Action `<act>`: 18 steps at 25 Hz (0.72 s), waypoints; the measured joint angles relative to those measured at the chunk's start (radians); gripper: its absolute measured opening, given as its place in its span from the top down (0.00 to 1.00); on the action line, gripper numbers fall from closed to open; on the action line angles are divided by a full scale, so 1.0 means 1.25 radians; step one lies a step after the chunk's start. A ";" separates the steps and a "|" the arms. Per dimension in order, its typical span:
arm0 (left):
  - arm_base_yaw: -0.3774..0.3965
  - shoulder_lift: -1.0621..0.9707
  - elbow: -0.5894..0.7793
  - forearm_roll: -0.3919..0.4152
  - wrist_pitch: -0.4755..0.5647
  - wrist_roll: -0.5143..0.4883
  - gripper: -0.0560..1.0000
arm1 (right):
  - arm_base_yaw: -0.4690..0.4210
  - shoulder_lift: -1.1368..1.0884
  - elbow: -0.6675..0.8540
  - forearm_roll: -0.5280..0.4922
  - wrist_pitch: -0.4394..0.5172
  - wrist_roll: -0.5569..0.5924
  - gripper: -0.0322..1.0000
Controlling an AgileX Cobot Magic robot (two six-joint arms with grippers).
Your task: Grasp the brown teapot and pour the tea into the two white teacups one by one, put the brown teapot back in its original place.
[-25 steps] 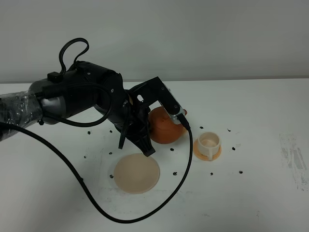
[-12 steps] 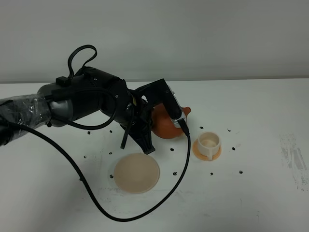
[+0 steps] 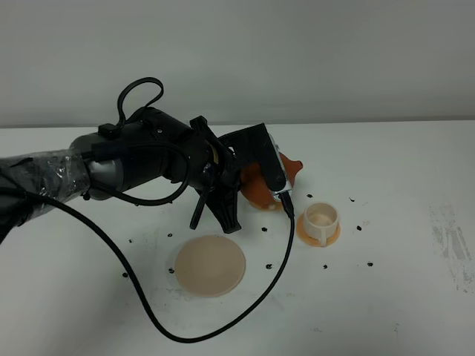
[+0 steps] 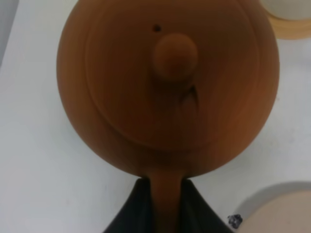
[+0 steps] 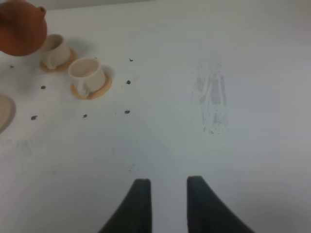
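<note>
Teapot [image 4: 167, 82] held, reddish-brown, knob-lidded.

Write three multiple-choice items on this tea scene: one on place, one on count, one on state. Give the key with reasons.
1. Where is the brown teapot?
A. On the beige coaster
B. Lifted clear of the beige coaster
C. Inside a cup

2. How many white teacups does the right wrist view show?
A. One
B. Two
C. Four

3. What is the left gripper doing?
A. Gripping the teapot's handle
B. Hanging open
C. Holding a saucer

Key: B, the coaster lies bare; B, two cups sit on orange saucers; A, its jaws clamp the handle in the left wrist view.
</note>
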 joint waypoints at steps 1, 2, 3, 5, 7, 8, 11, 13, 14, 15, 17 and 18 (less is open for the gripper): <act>-0.002 0.000 0.000 -0.001 0.000 0.016 0.83 | 0.000 0.000 0.000 0.000 0.000 0.000 0.77; -0.004 0.000 0.000 -0.001 0.000 0.031 0.83 | 0.000 0.000 0.000 0.000 0.000 0.000 0.77; -0.005 0.000 -0.001 0.000 -0.001 0.043 0.83 | 0.000 0.000 0.000 0.000 0.000 0.000 0.77; -0.009 0.000 -0.001 0.000 -0.002 0.071 0.83 | 0.000 0.000 0.000 0.000 0.000 0.000 0.77; -0.012 0.000 -0.001 0.000 -0.003 0.096 0.83 | 0.000 0.000 0.000 0.000 0.000 0.000 0.77; -0.012 0.000 -0.001 0.000 -0.005 0.106 0.83 | 0.000 0.000 0.000 0.000 0.000 0.000 0.77; -0.016 0.000 -0.001 0.009 -0.005 0.123 0.83 | 0.000 0.000 0.000 0.000 0.000 0.000 0.77; -0.022 0.000 -0.001 0.028 -0.005 0.125 0.83 | 0.000 0.000 0.000 0.000 0.000 0.000 0.77; -0.024 0.000 -0.001 0.040 -0.005 0.125 0.83 | 0.000 0.000 0.000 0.000 0.000 0.000 0.77; -0.027 0.002 -0.001 0.052 -0.005 0.125 0.83 | 0.000 0.000 0.000 0.000 0.000 0.000 0.77; -0.032 0.006 -0.001 0.080 -0.007 0.126 0.83 | 0.000 0.000 0.000 0.000 0.000 0.000 0.77; -0.033 0.011 -0.001 0.093 -0.009 0.126 0.83 | 0.000 0.000 0.000 0.000 0.000 0.000 0.77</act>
